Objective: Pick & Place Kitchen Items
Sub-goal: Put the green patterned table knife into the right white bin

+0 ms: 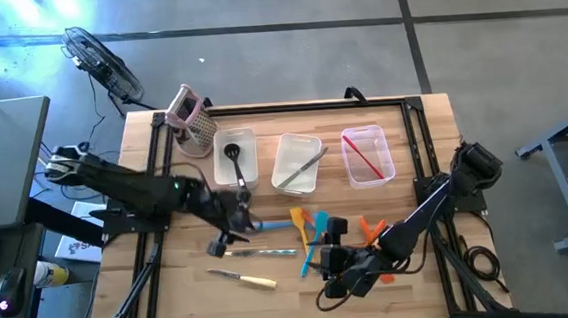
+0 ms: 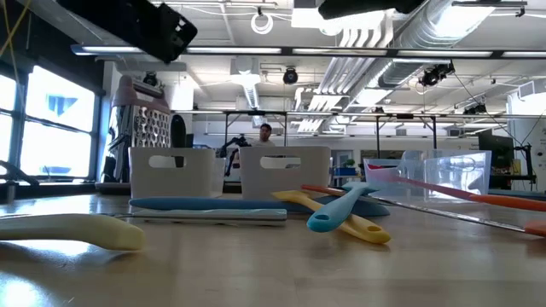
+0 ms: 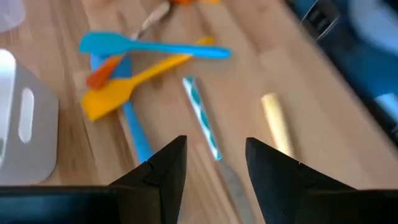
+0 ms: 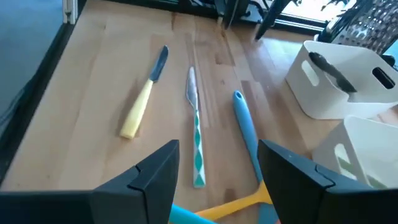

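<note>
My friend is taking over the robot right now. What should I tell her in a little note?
Left tool: open, empty, hovering over the striped-handle knife mid-table.
Right tool: open, empty, hovering near the front right, aimed at the loose utensils.
Done: black ladle in the left bin, metal utensil in the middle bin, red utensil in the right bin.
Left on the table: striped-handle knife, yellow-handle knife, blue spatula, yellow spatula, long blue utensil, orange spatula.
The grater stands beside the bins.
</note>
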